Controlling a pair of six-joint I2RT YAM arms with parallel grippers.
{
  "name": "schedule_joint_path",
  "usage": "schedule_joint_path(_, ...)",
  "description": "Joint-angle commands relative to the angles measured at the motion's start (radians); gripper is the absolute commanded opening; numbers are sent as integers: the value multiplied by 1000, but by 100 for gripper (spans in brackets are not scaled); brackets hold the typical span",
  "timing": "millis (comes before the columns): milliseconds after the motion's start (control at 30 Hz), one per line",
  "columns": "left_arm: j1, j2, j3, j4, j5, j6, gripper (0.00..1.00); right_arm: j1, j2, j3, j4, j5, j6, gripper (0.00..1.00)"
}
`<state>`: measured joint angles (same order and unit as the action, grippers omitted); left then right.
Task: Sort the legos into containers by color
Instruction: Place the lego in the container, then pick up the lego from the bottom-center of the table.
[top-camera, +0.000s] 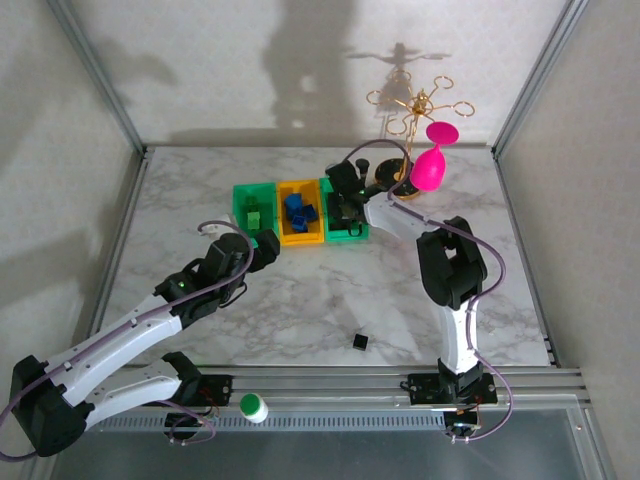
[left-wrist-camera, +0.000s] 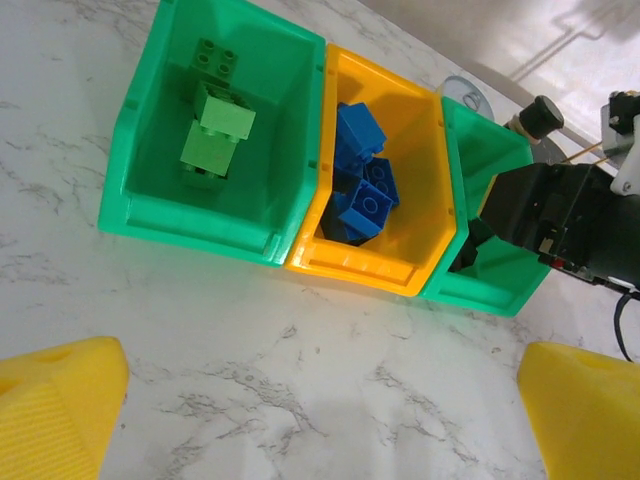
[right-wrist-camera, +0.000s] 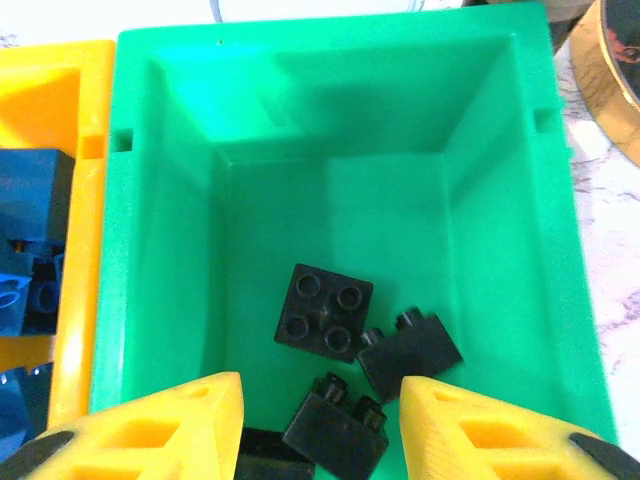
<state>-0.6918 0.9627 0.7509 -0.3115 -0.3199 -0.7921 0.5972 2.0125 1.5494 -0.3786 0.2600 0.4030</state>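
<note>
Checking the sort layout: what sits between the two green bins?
The yellow-orange bin, holding blue bricks, stands between the left green bin and the right green bin, as the left wrist view shows.

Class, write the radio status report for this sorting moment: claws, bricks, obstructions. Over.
Left claw open, short of the bins. Right claw open over right green bin, black bricks inside. One loose black brick on table. No obstruction seen.
</note>
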Motion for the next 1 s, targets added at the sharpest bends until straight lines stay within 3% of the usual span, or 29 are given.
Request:
schedule_joint_path(0,8,-27,17,-20,23,9,100,6,-129,-71,-18,-1,-6,46)
schedule_joint_path(267,-36,-75,-39,-31,79,-17,99,92,-428,-365,-114,17,97,53)
schedule_joint_path(600,-213,-101,-129,-33,56,-112,100,377,-752,-697,-321,6,481,59)
schedule_joint_path(733,-262,-88,-155,-17,42,-136,99,494,-788,-773,-337,-19,634,61)
schedule_joint_path(967,-298,-45,-157,-37,16,-155,100,664,-685,-811,-366,7,832,67)
